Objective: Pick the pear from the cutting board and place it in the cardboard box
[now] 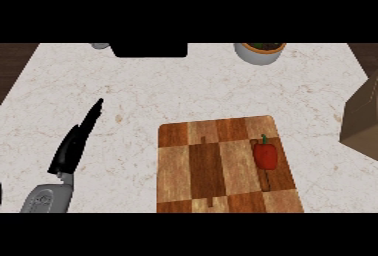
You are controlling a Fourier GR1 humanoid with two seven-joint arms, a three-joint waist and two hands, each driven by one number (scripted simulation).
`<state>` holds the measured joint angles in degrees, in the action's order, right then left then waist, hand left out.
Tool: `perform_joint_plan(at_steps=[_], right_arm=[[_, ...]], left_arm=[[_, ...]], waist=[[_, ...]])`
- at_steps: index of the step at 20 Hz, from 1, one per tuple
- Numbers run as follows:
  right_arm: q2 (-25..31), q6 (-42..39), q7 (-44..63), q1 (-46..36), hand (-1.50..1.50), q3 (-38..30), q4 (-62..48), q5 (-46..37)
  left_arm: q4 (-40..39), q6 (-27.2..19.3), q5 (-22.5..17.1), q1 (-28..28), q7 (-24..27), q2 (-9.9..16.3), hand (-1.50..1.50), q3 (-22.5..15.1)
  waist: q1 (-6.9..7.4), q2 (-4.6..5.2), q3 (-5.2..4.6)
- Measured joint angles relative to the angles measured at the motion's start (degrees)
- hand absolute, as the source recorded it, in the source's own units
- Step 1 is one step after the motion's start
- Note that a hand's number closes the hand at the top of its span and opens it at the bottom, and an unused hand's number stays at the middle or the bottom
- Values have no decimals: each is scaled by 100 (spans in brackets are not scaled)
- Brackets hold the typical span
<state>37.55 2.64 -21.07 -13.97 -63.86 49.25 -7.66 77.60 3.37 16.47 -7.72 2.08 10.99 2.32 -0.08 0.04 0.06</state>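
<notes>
Head view: the left hand (74,142) is seen at about 8 o'clock, over the pale marbled tabletop (184,85), its black fingers (94,111) straight and pressed together, pointing toward 1 o'clock. Nothing is held or touched by it as far as can be told; it sits well apart from the board. Right hand not seen.

The wooden cutting board (214,170), checkered in light and dark squares, is placed at 5 o'clock. On its right part a red fruit-like item with a green stem (266,156) is lying; no pear-coloured thing is made out, so this red item (266,156) is noted where the pear is expected. Nothing stands between hand and board.

The cardboard box (362,122) is partly cut off at 3 o'clock, just beside the board's right edge but apart from it.

At 12 o'clock a dark block (150,49) is seen; at 1 o'clock a grey bowl-like pot (259,53) with dark contents.
</notes>
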Motion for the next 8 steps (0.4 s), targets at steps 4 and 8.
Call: perform_joint_plan(at_steps=[4, 8], right_arm=[[413, -153, -566, 232, -150, -77, -790, 258], [783, -324, -1065, 450, -150, -39, -1461, 415]], left_arm=[[-62, 43, -4, -2, 55, 42, 0, 63], [-88, 15, 40, -45, 25, -9, 0, 56]], waist=[[7, 2, 0], [12, 2, 1]])
